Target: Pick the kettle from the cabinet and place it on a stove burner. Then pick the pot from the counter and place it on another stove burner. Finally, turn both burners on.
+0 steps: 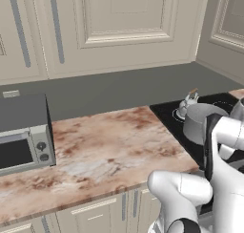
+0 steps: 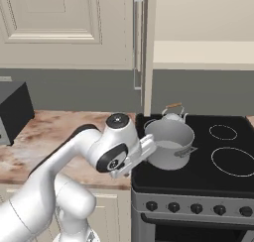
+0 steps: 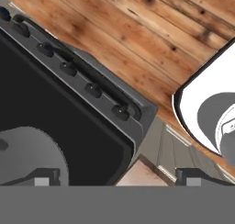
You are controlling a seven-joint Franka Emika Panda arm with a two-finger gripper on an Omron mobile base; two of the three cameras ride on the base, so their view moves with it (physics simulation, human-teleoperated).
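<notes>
- Now: pot [image 2: 168,143] sits on front-left burner of the stove [image 2: 233,182]; kettle [image 2: 172,115] stands just behind it on the rear-left burner.
- Gripper [image 3: 117,177] jaws spread wide, holding nothing, hovering over the stove's front-left corner beside the pot.
- Control knobs [image 3: 94,90] line the stove front.
- Counter [image 1: 105,151] lies left of the stove.

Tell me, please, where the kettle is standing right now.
In the right base view the kettle stands on the black stove, at its rear left corner, directly behind the big grey pot and below the open cabinet shelf.
</notes>
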